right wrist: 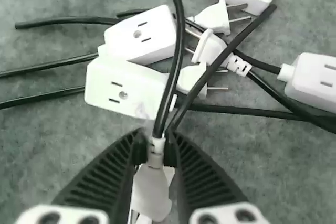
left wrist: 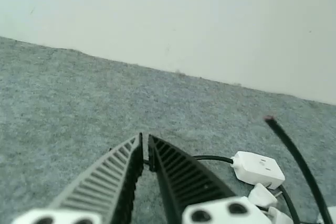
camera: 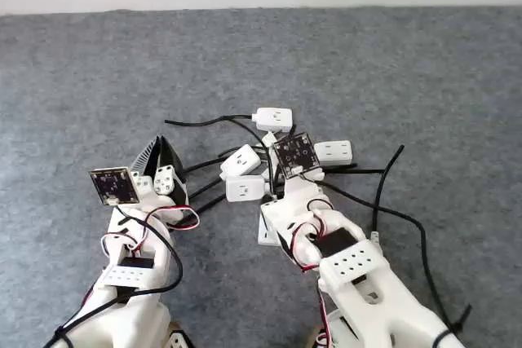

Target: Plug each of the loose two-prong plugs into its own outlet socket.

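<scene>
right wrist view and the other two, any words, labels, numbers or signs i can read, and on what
None can be read.
The white outlet sockets show only slots, no print.
The loose plugs and the plug held in the right gripper show no marks.
The circuit boards on the wrists in the high view carry specks too small to read.

White outlet sockets (right wrist: 126, 90) and white two-prong plugs (right wrist: 194, 80) trail black cords (right wrist: 47, 65) over a mottled grey bench (camera: 391, 71). The left tool (left wrist: 145, 139) and right tool (right wrist: 155, 140) show black ribbed fingers (left wrist: 184, 177); the plug (right wrist: 152, 182) in the right tool is white. White arms (camera: 383, 299) carry red, black and white wires (camera: 295, 238). The wall (left wrist: 210, 19) behind is plain off-white.
</scene>
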